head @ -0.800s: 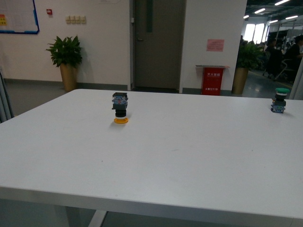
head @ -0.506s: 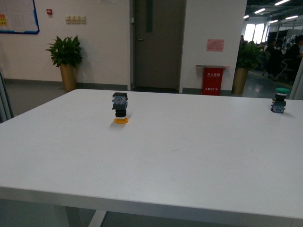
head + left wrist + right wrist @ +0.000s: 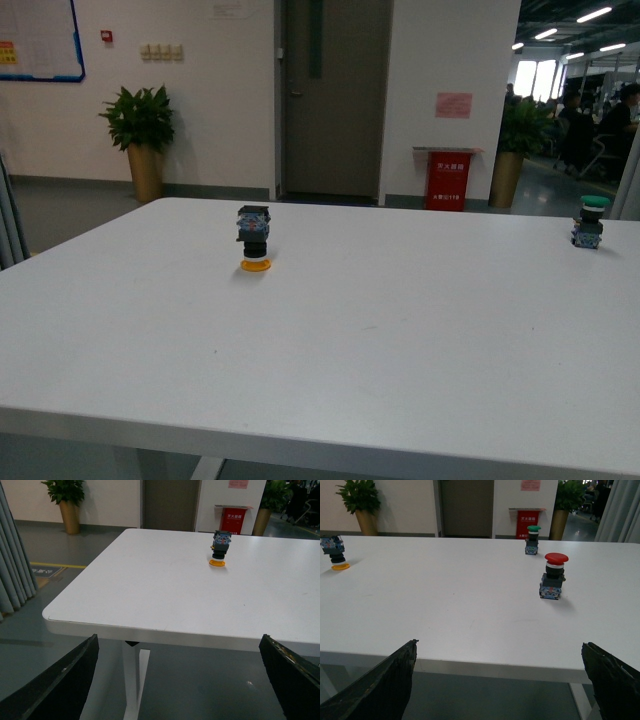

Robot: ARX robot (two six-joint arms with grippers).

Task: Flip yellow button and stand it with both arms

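Note:
The yellow button stands upside down on the white table, its yellow cap on the surface and its dark square block with blue parts on top, at the far left-centre. It also shows in the left wrist view and the right wrist view. Neither arm shows in the front view. My left gripper is open and empty, off the table's near edge and far from the button. My right gripper is open and empty, likewise off the near edge.
A green-capped button stands upright at the table's far right, also in the right wrist view. A red-capped button stands upright nearer the right arm. Potted plants, a door and a red bin stand behind the table.
The front view has shifted slightly, so the table and buttons sit a little lower in frame. The buttons have not moved on the table.

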